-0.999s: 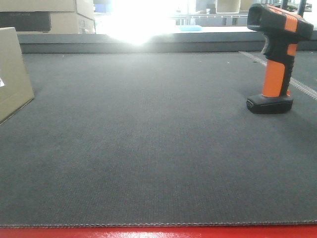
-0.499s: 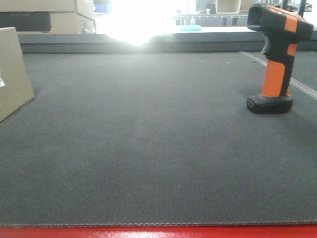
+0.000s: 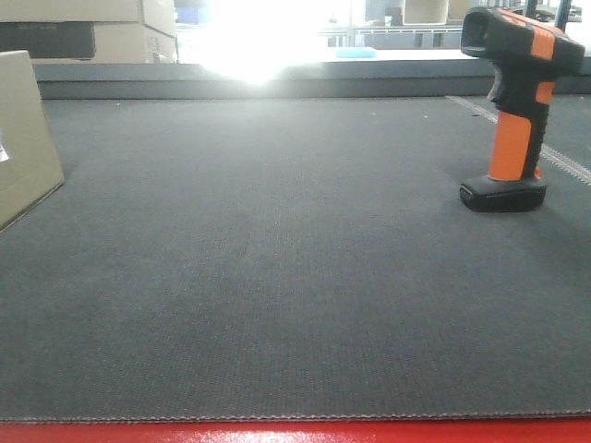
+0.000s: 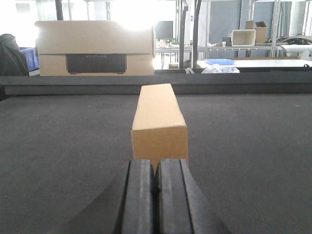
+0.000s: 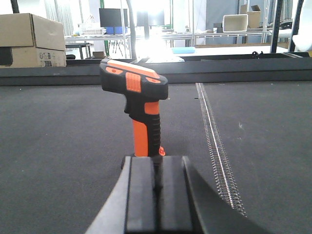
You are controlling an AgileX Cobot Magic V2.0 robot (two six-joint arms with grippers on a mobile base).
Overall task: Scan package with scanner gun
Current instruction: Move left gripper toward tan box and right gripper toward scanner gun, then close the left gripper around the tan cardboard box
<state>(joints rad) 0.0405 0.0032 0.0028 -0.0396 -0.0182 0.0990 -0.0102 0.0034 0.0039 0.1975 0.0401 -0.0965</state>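
Observation:
The tan cardboard package [image 4: 159,122] lies on the dark mat straight ahead of my left gripper [image 4: 155,168], which is shut and empty a short way in front of the box's near end. In the front view the package [image 3: 23,138] shows at the left edge with a bit of white sticker. The scanner gun [image 5: 139,105] stands upright on its black foot just beyond my right gripper [image 5: 158,163], also shut with nothing held. The front view shows the scanner gun [image 3: 517,101] at the right; neither gripper appears there.
Stacked cardboard boxes with a dark band [image 4: 95,48] stand behind the mat's raised back edge [image 4: 219,80]. A metal zipper-like strip [image 5: 214,141] runs along the mat right of the scanner. A red edge [image 3: 295,432] borders the mat's front. Strong glare at the back.

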